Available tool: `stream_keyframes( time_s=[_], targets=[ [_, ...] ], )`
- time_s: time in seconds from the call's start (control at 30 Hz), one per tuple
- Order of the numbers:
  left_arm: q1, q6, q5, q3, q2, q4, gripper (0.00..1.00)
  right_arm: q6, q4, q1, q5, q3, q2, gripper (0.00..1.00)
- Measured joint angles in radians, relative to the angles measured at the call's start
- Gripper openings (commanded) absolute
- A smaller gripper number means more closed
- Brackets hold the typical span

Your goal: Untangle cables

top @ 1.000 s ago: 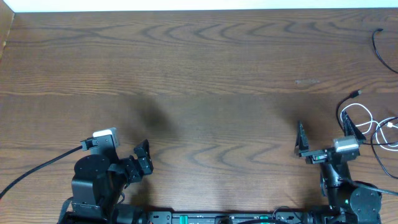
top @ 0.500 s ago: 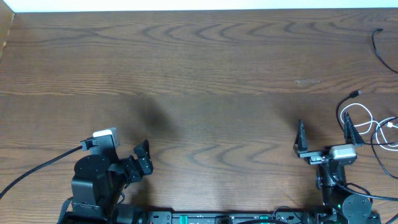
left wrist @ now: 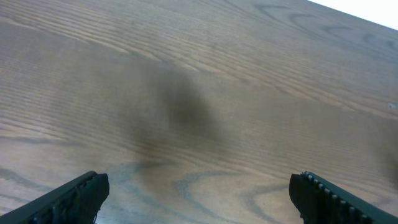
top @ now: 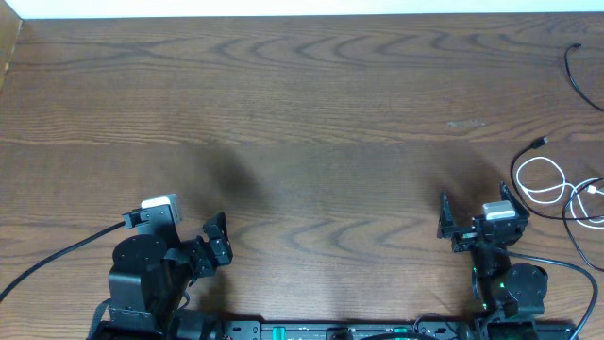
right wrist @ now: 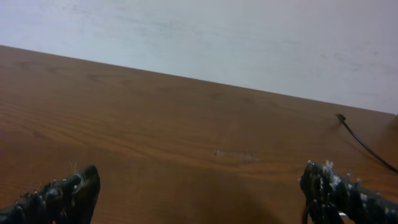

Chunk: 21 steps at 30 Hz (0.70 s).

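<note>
Down at the near left of the counter (top: 311, 113), the left fingers (left wrist: 78, 194) were released and spread wide, with only bare wood grain between them. At the near right, the right fingers (right wrist: 65, 193) were likewise spread and held nothing; from overhead they stood just left of the cables without gripping either one. A little farther out, by the right edge of the counter, the white cable (top: 540, 178) lay in a rounded loop, with more white strand showing farther right at the frame edge. The black cable (top: 564, 206) curved through and around that loop, crossing it, so the two lay overlapped in one small cluster; one small plug end of it pointed toward the far side. Farthest out, in the far right corner, a separate thin black wire (top: 572, 66) ran off the edge, well apart from the cluster.
</note>
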<state>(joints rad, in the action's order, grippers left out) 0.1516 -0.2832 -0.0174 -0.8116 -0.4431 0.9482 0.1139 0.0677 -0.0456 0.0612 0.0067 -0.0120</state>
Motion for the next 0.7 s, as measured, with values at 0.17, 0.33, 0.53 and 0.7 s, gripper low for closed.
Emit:
stream_keyframes(
  time_s=[0.17, 0.33, 0.53, 0.7],
  targets=[
    [0.000, 0.000, 0.000, 0.000, 0.000, 0.000, 0.98, 0.000, 0.000, 0.000, -0.011, 0.000, 0.000, 0.99],
    [0.000, 0.000, 0.000, 0.000, 0.000, 0.000, 0.98, 0.000, 0.000, 0.000, -0.029, 0.000, 0.000, 0.99],
    [0.000, 0.000, 0.000, 0.000, 0.000, 0.000, 0.98, 0.000, -0.037, -0.001, -0.075, 0.000, 0.000, 0.99],
    [0.000, 0.000, 0.000, 0.000, 0.000, 0.000, 0.98, -0.001, -0.007, -0.001, -0.106, 0.000, 0.001, 0.99]
  ],
)
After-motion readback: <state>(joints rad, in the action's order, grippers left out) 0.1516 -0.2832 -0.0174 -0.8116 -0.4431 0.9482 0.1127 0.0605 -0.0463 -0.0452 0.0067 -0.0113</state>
